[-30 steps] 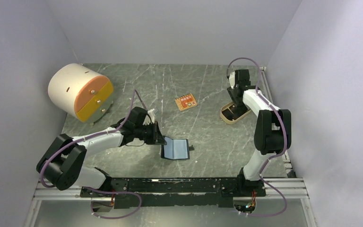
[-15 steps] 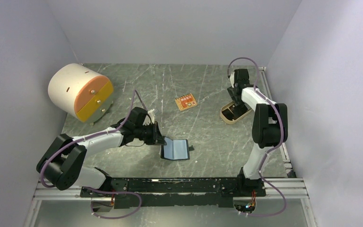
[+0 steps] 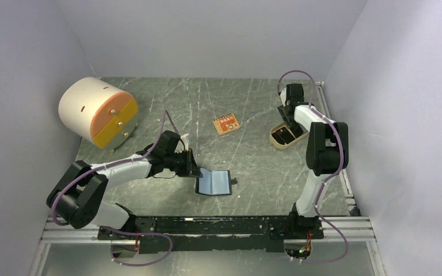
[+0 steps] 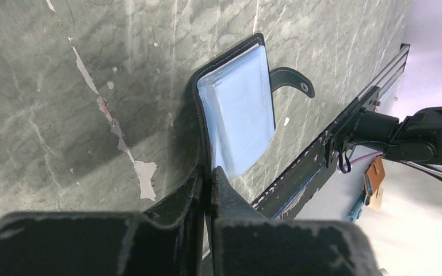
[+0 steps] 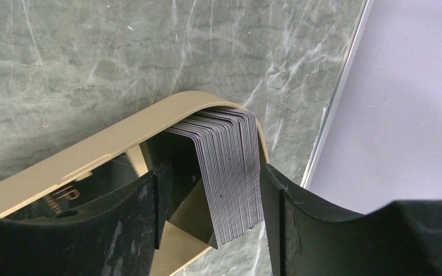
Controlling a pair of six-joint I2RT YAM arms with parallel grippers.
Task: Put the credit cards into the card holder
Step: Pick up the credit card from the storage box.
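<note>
Left end effector (image 4: 207,174) pinches card holder (image 4: 239,115) (unfolded) — right (image 5: 216,192) straddles cards (image 5: 230,144).

- My top external view looks down from high behind the 6 o'clock edge, covering the whole table (image 3: 253,98).
- My left wrist view sits close on the card holder (image 4: 239,115), at 6 o'clock in the top view.
- My right wrist view sits close on the tray (image 5: 109,135), at 3 o'clock in the top view.

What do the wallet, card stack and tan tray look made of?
The card holder: likely leather or faux leather, matte black, stitched edge; pockets glossy plastic film. The credit cards: stiff plastic, dark faces, pale edges. The tray: probably smooth tan moulded plastic.
</note>
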